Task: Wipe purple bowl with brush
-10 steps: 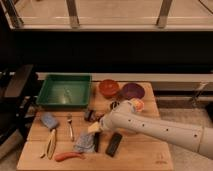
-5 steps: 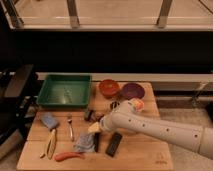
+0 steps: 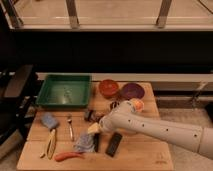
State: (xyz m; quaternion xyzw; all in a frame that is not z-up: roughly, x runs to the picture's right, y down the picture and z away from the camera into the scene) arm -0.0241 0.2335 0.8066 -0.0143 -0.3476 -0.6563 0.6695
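Note:
The purple bowl [image 3: 132, 90] stands at the far right of the wooden board, next to a red-orange bowl [image 3: 108, 87]. The brush [image 3: 96, 143], a slim dark stick, lies near the board's front between a grey-blue cloth [image 3: 83, 143] and a black rectangular block [image 3: 114, 144]. My white arm reaches in from the right across the board. The gripper [image 3: 91, 120] hangs over the board's middle, just above and behind the brush, well left of and in front of the purple bowl. It is open and holds nothing.
A green tray [image 3: 65, 91] sits at the back left. On the left part of the board lie a blue piece [image 3: 49, 120], a fork [image 3: 70, 127], a yellow-handled tool [image 3: 51, 143] and a red-orange item [image 3: 67, 156]. A dark counter front rises behind.

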